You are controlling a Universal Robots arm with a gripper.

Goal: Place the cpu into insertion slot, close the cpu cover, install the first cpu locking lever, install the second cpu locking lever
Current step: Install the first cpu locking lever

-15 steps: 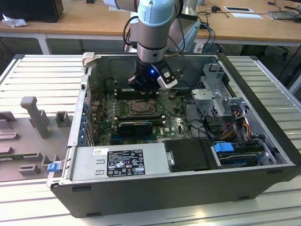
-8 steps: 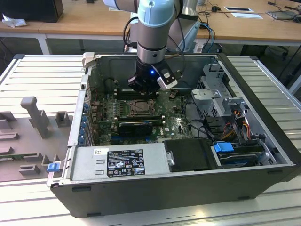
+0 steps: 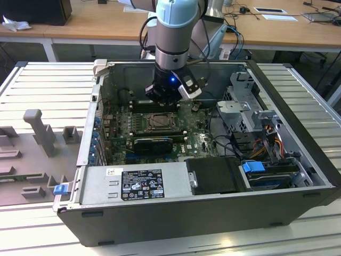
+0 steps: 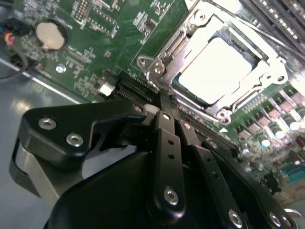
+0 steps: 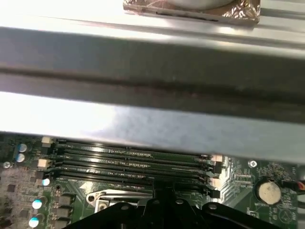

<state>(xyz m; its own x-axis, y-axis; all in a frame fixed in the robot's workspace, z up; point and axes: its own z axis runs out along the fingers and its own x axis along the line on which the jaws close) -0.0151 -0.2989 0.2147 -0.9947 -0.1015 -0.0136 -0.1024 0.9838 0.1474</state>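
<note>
In the second wrist view the cpu [image 4: 214, 71] lies flat in the insertion slot [image 3: 160, 122], its pale metal top glaring. The cpu cover [image 4: 164, 57], a silvery frame, lies down around the chip, which shows through its window. My gripper [image 4: 175, 119] is shut with nothing between its black fingers [image 4: 165, 125], and its tips sit just off one edge of the cover. In the exterior view the gripper [image 3: 166, 98] hangs over the far edge of the socket, inside the open computer case [image 3: 298, 160]. I cannot tell the locking levers from the frame's edges.
Long black memory slots [image 5: 128, 162] run beside the socket, close under the case's metal wall [image 5: 152, 124]. A coin battery [image 5: 268, 191] sits on the green board [image 4: 100, 47]. Cables and a drive cage [image 3: 250, 106] fill the exterior view's right, and a power supply [image 3: 138, 184] lies in front.
</note>
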